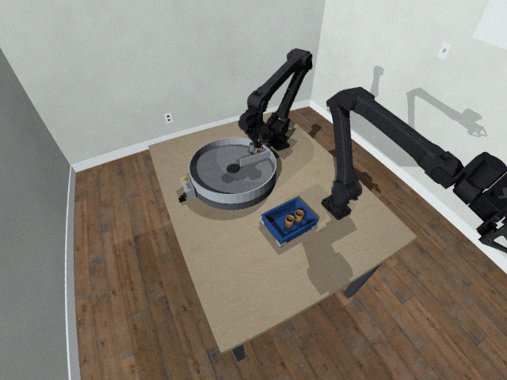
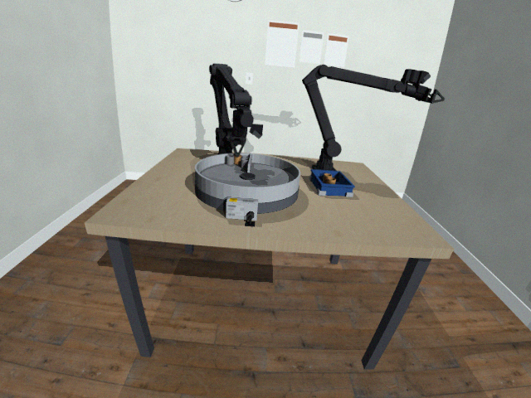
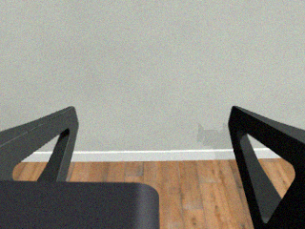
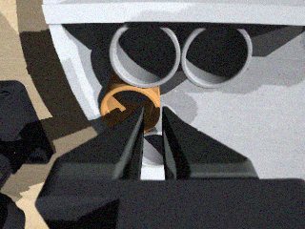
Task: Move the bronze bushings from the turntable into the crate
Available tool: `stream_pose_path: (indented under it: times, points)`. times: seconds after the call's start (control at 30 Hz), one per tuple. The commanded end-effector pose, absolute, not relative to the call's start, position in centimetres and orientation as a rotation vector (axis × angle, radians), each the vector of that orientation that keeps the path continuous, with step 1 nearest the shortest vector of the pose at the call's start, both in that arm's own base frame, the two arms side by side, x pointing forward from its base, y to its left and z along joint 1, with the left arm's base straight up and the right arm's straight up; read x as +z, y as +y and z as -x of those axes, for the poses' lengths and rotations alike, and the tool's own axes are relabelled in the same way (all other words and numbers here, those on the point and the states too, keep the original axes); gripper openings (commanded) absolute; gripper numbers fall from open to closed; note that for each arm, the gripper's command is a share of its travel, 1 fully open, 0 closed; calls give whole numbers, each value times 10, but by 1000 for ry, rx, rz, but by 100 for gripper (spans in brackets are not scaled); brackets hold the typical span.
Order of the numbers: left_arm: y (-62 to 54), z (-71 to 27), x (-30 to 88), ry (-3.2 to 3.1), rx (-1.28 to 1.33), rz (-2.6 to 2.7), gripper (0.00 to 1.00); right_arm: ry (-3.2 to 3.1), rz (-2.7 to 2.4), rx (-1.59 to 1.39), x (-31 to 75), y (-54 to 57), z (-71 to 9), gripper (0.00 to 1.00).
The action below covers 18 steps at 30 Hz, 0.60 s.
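Right gripper (image 1: 257, 145) (image 2: 237, 152) (image 4: 152, 109): nearly closed, narrow gap, nothing held; tips over the turntable (image 1: 233, 198) (image 2: 246, 192), at its far side. Bronze bushing (image 2: 236, 160) (image 4: 107, 101): upright on the turntable, just beside the tips. Two steel bushings (image 4: 133, 69): upright, between it and the divider (image 1: 254, 157) (image 2: 249, 163) (image 4: 191, 14). Crate (image 1: 299, 234) (image 2: 338, 189): right of the turntable in the exterior view, level, two bronze bushings (image 1: 290, 221) (image 2: 328, 178) inside. Left gripper (image 1: 496, 237) (image 2: 439, 97) (image 3: 152, 110): wide open, holding nothing, well apart at right.
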<state>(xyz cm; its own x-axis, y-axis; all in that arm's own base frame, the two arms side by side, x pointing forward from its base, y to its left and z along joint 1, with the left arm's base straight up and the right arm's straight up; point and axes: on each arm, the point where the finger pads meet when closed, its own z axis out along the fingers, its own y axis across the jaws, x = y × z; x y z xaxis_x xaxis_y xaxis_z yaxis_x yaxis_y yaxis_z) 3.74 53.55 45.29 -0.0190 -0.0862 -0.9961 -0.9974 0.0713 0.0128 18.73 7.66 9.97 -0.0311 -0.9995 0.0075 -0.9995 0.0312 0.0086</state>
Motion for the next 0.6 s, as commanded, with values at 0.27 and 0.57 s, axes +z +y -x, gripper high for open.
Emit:
stream_pose_path:
  times: [0.27, 0.57]
  points:
    - [544, -35, 501, 1238, 1162, 1162, 100, -2286, -2213, 22, 101, 83, -205, 13]
    - [544, -35, 501, 1238, 1162, 1162, 100, -2289, -2216, 25, 102, 83, -205, 13]
